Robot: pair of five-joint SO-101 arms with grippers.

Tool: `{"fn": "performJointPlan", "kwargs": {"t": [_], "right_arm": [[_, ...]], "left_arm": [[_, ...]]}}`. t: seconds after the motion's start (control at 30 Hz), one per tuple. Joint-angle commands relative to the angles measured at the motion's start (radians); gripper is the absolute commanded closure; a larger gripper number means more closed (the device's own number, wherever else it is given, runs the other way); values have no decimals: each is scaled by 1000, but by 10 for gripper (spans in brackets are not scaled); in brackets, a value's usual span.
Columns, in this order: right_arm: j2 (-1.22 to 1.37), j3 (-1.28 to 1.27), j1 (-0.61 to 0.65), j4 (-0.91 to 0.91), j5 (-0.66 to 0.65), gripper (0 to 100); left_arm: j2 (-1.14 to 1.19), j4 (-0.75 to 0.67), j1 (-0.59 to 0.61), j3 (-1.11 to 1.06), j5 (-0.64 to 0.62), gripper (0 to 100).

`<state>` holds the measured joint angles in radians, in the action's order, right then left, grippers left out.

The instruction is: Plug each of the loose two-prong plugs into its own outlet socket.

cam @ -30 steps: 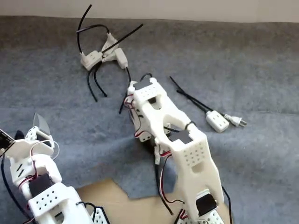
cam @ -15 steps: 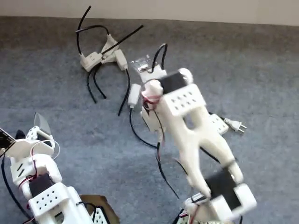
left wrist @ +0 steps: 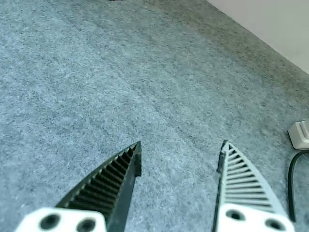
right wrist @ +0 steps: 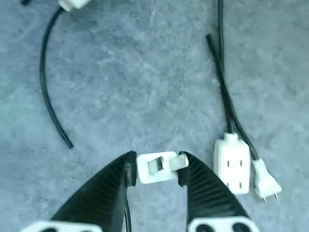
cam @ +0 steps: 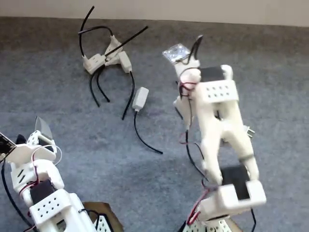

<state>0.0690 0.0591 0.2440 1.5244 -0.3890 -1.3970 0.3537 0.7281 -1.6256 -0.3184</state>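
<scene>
Your right fingers (right wrist: 108,191) are clenching a white plug (right wrist: 161,167), holding it above the grey bench (right wrist: 145,72), where an outlet socket (right wrist: 231,164) is lying just beside a two-prong plug (right wrist: 266,181). Your left fingers (left wrist: 113,179) are standing released over the grey bench.

From up high the right arm (cam: 219,121) covers the socket block (right wrist: 231,164), just a bit of the loose plug (cam: 249,130) pokes out. The white connector (right wrist: 161,167) in the right claw (right wrist: 156,163): can't tell if plug or socket. Left wrist view's edge chops a white piece (left wrist: 300,135) and its cord (left wrist: 291,183).
</scene>
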Motion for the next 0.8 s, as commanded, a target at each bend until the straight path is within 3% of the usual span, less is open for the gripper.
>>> {"fn": "performJointPlan", "kwargs": {"t": [0.0,0.17,0.37,0.6,0.77], "right_arm": [[131,4,71,-42,-14,906],[321,18,139,-96,-14,878],[364,122,113,-74,-38,591],[288,409,151,232,-103,591],[292,406,107,236,-21,591]], "left_arm": [[-12,-9,-16,21,-9,737],[-12,-9,-18,21,-9,737],[-12,-9,-35,21,-9,737],[-12,-9,-38,21,-8,737],[-12,-9,-38,21,-8,737]]}}
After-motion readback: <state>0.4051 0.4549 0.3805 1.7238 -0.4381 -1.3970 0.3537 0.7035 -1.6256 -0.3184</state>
